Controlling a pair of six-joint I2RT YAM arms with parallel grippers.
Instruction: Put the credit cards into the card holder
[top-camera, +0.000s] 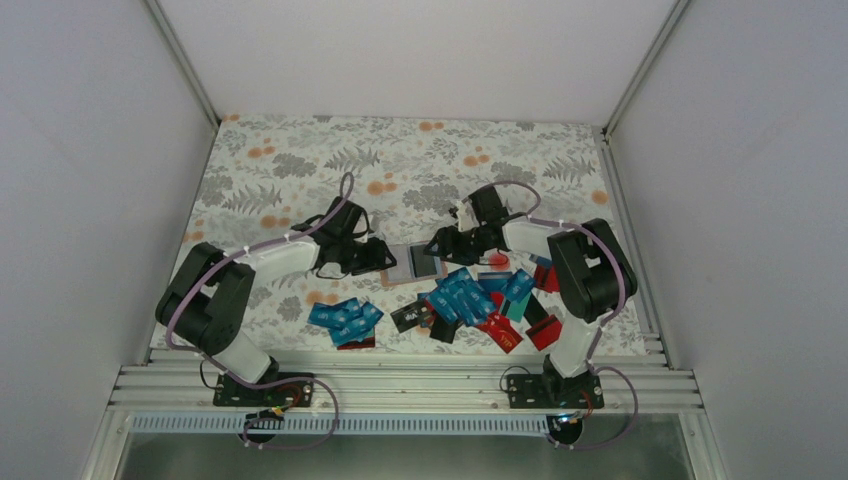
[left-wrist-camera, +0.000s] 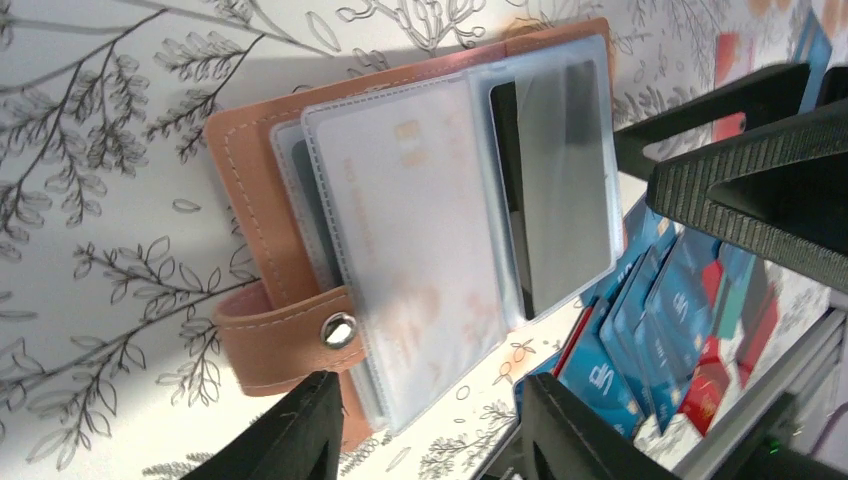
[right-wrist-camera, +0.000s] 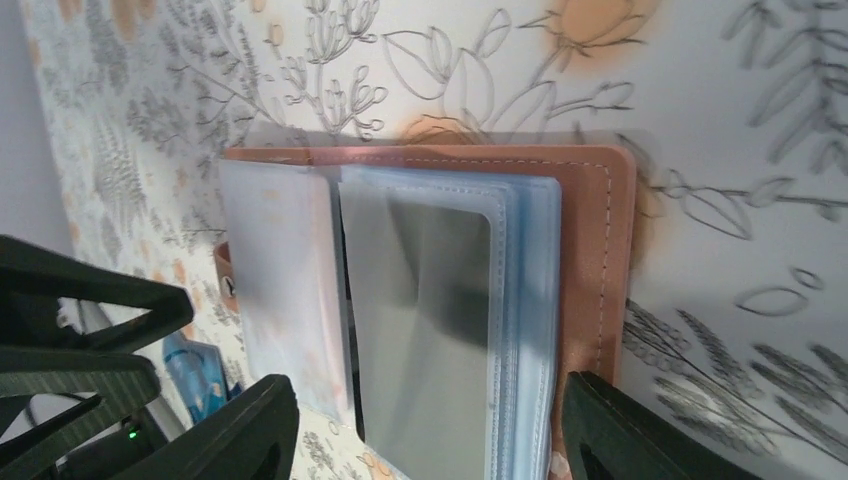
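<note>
Wide and empty, the left end effector (left-wrist-camera: 432, 388) hovers by the snap-tab edge of the open tan-pink leather-like card holder (top-camera: 412, 265), centre frame on the floral surface (top-camera: 300, 170); it would do best to pin that cover flat. The right end effector (right-wrist-camera: 430, 385), wider and empty above the clear sleeves (right-wrist-camera: 420, 300), should probably fetch a blue plastic credit card (top-camera: 468, 292) from the heap lower right.
</note>
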